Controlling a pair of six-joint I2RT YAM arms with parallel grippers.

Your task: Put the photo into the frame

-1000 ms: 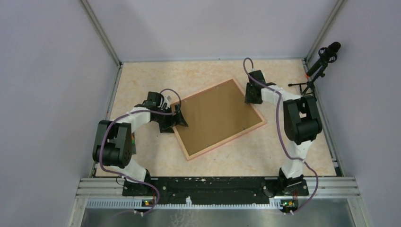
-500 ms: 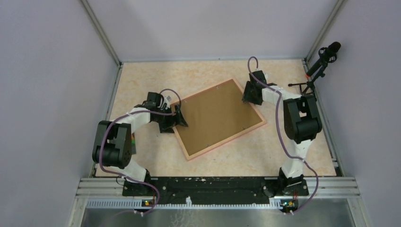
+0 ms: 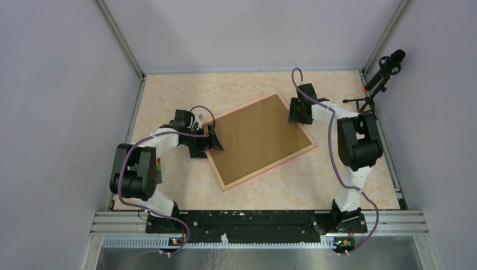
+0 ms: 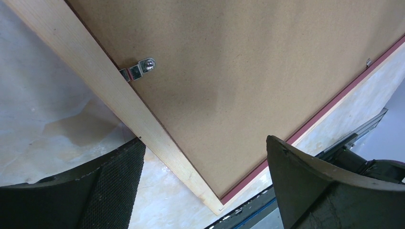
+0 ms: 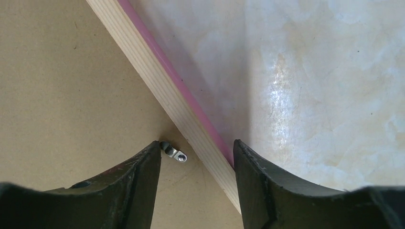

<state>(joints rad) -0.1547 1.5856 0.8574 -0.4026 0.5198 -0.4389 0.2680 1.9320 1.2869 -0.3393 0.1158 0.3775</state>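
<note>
The frame [image 3: 269,167] lies face down at an angle on the table, its pale wooden rail [image 4: 119,102] around a brown backing board [image 3: 259,138]. The photo is hidden. My left gripper [image 3: 215,139] stands open at the frame's left side; in its wrist view [image 4: 204,143] the near corner lies between the wide-apart fingers [image 4: 114,186]. My right gripper [image 3: 295,112] is open at the frame's upper right edge. There [image 5: 196,143] its jaws straddle the rail [image 5: 162,90], and the left fingertip is right beside a small metal clip [image 5: 174,152].
Another metal clip [image 4: 138,69] sits on the rail by the left gripper. A microphone on a stand [image 3: 382,73] is at the table's far right corner. Walls enclose the table on three sides.
The right gripper's jaws have spread wider and it has shifted slightly left over the frame's edge. The left arm and the frame have not moved.
</note>
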